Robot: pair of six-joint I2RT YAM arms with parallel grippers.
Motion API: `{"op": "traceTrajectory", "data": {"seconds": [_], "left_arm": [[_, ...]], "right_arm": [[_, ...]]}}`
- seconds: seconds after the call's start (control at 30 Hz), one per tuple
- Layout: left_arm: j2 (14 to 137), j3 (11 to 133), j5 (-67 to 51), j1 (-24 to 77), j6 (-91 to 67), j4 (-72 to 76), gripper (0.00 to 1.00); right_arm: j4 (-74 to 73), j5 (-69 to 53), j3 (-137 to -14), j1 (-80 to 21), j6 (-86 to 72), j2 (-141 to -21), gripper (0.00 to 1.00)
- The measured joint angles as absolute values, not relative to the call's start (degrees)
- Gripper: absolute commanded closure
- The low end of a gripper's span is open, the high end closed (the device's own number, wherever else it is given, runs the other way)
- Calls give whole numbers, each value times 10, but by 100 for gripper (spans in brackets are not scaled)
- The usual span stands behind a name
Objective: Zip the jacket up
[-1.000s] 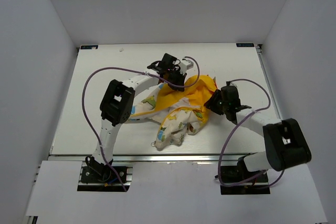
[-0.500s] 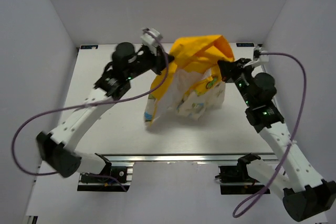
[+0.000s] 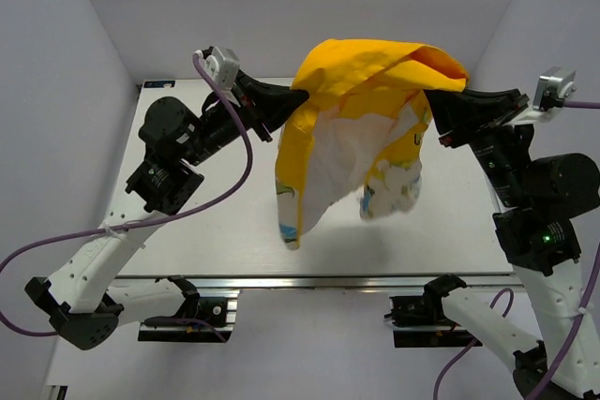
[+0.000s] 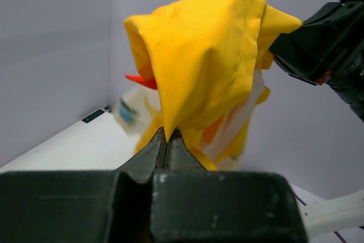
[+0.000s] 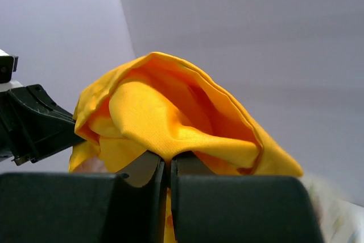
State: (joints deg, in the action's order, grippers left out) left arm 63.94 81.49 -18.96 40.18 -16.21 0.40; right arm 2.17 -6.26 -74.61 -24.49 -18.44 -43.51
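The jacket (image 3: 361,110) hangs high above the table between both arms, yellow-orange lining outward on top, cream printed fabric and a sleeve dangling below. My left gripper (image 3: 302,98) is shut on its left upper edge; in the left wrist view the jacket (image 4: 210,61) rises from my pinched left gripper (image 4: 166,132). My right gripper (image 3: 433,105) is shut on the right upper edge; in the right wrist view yellow fabric (image 5: 165,118) is clamped in my right gripper (image 5: 168,160). The zipper is not visible.
The white table (image 3: 187,222) lies below the hanging jacket, with grey walls (image 3: 84,63) close on three sides. Purple cables (image 3: 225,119) loop from both arms. The metal rail (image 3: 309,280) runs along the near edge.
Both arms have lifted the jacket off the table and raised it high. The grippers have spread apart, and the fabric now hangs stretched between them.
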Motion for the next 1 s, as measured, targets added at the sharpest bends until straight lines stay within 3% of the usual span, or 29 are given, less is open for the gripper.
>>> {"op": "traceTrajectory", "data": {"seconds": [0.13,0.33,0.5,0.53,0.6,0.63,0.7,0.83,1.0], "left_arm": [[649,816,-134,410,-179,-3,100],[666,791,51,433,-216,-9,100],[835,880,224,423,-274,-78,100],[884,907,239,415,-286,-97,94],[989,963,251,394,-303,-146,51],[1046,995,247,380,-312,-170,29],[1153,1054,236,352,-324,-212,2],[1276,1128,218,311,-330,-298,2],[1203,1035,193,300,-320,-286,2]], "right_arm": [[-13,-57,-764,-243,-178,-463,100],[-49,-11,-779,-241,-183,-562,100],[-58,46,-787,-238,-204,-719,100],[-60,55,-787,-237,-207,-756,100],[-65,63,-788,-236,-213,-842,100],[-67,66,-791,-235,-215,-881,83],[-89,65,-810,-234,-220,-964,54],[-152,47,-879,-234,-208,-1078,11],[-163,39,-833,-238,-201,-993,11]]}}
